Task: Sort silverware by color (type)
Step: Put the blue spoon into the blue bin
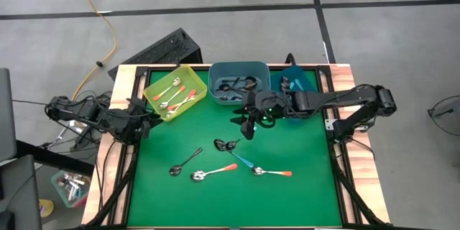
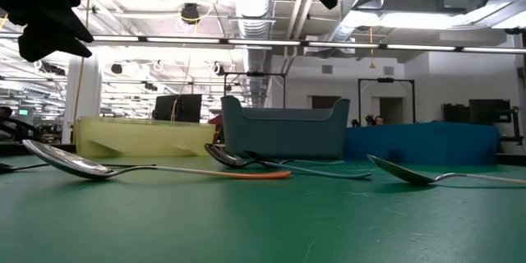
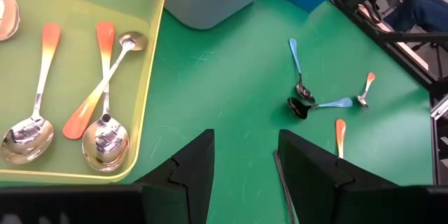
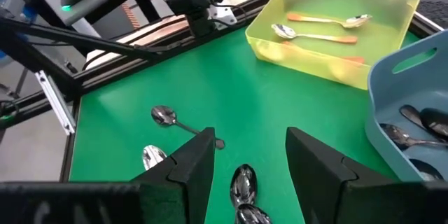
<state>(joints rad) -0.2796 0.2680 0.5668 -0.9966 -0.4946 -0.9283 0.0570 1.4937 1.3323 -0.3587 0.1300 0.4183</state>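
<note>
Several spoons lie flat on the green mat: a dark one, two with orange handles and two with teal handles. My right gripper hangs open above the mat, just beyond the teal-handled spoons; its wrist view shows a spoon bowl on the mat below its fingers. My left gripper stands open at the table's left edge, beside the yellow bin, with nothing between its fingers.
The yellow bin holds several orange-handled spoons. A grey-blue bin with dark spoons and a blue bin stand along the far edge. Wooden rails frame the mat. A person shows in the room beyond the table.
</note>
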